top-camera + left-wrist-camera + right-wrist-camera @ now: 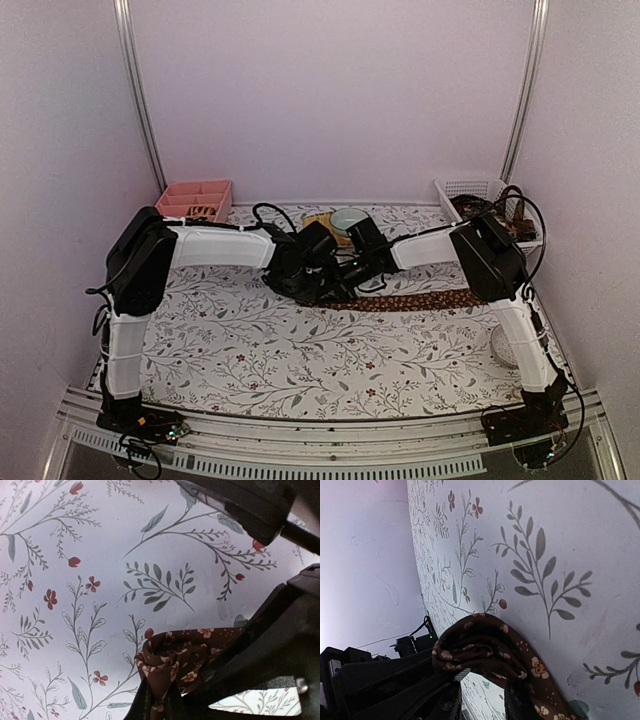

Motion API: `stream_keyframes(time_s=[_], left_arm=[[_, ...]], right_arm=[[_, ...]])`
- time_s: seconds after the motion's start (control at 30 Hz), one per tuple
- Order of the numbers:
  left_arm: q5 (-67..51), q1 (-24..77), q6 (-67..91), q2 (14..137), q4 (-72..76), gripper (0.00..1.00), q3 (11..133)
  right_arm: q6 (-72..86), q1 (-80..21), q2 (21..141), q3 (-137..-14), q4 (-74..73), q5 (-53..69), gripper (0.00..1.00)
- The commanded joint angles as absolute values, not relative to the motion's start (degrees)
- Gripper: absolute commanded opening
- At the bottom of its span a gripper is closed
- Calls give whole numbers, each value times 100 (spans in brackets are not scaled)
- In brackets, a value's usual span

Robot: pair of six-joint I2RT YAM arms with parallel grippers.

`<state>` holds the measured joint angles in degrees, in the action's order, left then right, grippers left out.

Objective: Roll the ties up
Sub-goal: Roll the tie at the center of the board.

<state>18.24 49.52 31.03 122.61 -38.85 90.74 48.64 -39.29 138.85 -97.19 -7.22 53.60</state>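
Note:
A dark brown tie [420,300] with small light flowers lies across the floral tablecloth, running right from the middle. Its left end is wound into a loose roll where both grippers meet. My left gripper [316,284] is shut, pinching the roll's fabric [175,655] between its fingertips [160,700]. My right gripper [346,278] comes in from the other side. Its fingers [520,702] stand at the two sides of the roll [485,645] and are letting go of it. More ties [490,212] lie in the white basket. A small roll [201,211] sits in the pink tray.
A pink compartment tray [195,190] stands at the back left and a white basket [468,187] at the back right. A yellowish mat [322,220] with a pale round dish [349,217] lies behind the grippers. A white round object [503,346] sits near the right arm.

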Motion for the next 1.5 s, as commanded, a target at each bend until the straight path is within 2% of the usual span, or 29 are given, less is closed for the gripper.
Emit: stream_keyframes(time_s=[0.0, 0.17, 0.33, 0.6, 0.97, 1.17, 1.3, 1.47], left_arm=[[1289, 5014, 3070, 11987, -3364, 5, 8886], [1070, 4967, 3111, 11870, -3100, 6, 8712], [980, 4962, 3114, 11886, -3030, 6, 8688], [1146, 4958, 3130, 11882, -3117, 7, 8665], [2282, 4940, 3198, 11870, -3743, 2, 8857], [2531, 5018, 3173, 12170, -4044, 1, 9206], [2661, 5070, 3150, 12277, -4192, 1, 9392], [2618, 5106, 3124, 12282, -4139, 4, 9424]], right_arm=[[4890, -3849, 14150, -9525, -425, 5308, 34], [4902, -3798, 14117, -9488, -340, 5353, 39], [5138, -3797, 14147, -9380, 26, 5579, 40], [5361, -3796, 13976, -9346, 164, 5736, 37], [4556, -3697, 12979, -9284, -638, 5420, 38], [4729, -3661, 12974, -8933, -80, 5635, 38], [5094, -3630, 12934, -8794, 273, 5767, 31], [5113, -3590, 12836, -8889, 302, 5810, 32]])
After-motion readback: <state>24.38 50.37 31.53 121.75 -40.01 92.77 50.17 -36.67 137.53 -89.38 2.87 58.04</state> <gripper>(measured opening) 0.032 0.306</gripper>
